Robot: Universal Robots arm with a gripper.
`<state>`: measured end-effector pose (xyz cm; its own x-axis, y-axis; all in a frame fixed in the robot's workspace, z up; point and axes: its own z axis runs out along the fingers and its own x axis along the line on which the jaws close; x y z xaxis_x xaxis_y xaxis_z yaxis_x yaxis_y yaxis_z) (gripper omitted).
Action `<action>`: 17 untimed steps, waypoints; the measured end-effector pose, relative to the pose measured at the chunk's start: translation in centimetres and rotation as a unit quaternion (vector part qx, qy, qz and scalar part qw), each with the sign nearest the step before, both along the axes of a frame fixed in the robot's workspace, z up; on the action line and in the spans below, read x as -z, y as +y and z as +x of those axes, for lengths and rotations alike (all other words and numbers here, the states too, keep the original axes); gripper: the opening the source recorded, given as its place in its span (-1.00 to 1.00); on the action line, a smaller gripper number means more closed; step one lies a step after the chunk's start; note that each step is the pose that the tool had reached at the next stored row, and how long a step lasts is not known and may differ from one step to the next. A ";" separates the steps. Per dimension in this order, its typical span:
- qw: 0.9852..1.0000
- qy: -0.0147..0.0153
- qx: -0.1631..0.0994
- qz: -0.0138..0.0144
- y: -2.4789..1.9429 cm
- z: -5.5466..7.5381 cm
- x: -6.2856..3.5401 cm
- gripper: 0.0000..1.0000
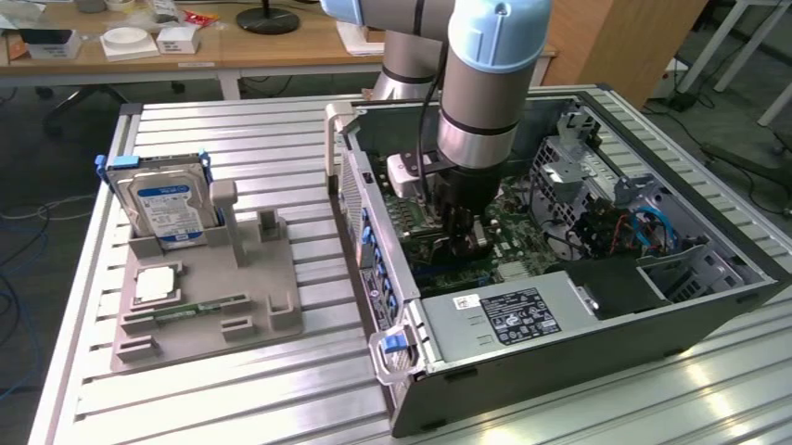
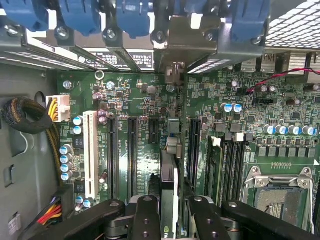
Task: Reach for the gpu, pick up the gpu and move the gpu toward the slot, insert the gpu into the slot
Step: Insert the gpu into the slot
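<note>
Inside open case [image 1: 693,306], gripper [image 2: 169,210] pinches gpu [image 2: 169,172] edge-on over motherboard [image 2: 150,110]; card judged light, rigid, fragile, best held by its top edge.

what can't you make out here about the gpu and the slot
- Gpu: the wrist view sees it edge-on between the gripper fingers, so its faces stay hidden.
- Whether it is seated in the motherboard slot: its lower edge hides the contact.
- Exterior view: the arm and gripper block the card and slot inside the computer case.
- Label print on the power supply: too small.
</note>
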<state>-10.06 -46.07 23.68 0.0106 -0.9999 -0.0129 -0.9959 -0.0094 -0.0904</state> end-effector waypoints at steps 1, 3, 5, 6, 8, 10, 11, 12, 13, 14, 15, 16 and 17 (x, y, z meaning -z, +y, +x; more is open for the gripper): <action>1.000 0.000 0.000 0.000 0.00 0.0 0.00 -0.47; 1.000 0.000 0.000 0.000 0.00 0.0 -0.01 -0.47; 1.000 0.000 0.000 0.000 -0.01 0.0 -0.17 -0.47; 1.000 0.000 0.000 0.000 0.00 0.0 -0.25 -0.47; 1.000 0.000 0.000 0.000 0.00 0.0 -0.27 -0.47; 1.000 0.000 0.000 0.000 0.00 0.0 -0.26 -0.47; 1.000 0.000 0.000 0.000 0.00 0.0 -0.27 -0.47; 1.000 0.000 0.000 0.000 0.00 0.0 -0.26 -0.47; 1.000 0.000 0.000 0.000 0.00 0.0 -0.26 -0.47; 1.000 0.000 0.000 0.000 0.00 0.0 -0.26 -0.47; 1.000 0.000 0.000 0.000 0.00 0.0 -0.26 -0.47; 1.000 0.000 0.000 0.000 0.03 0.0 -0.25 -0.47; 1.000 0.000 0.000 0.000 0.06 0.0 -0.25 -0.47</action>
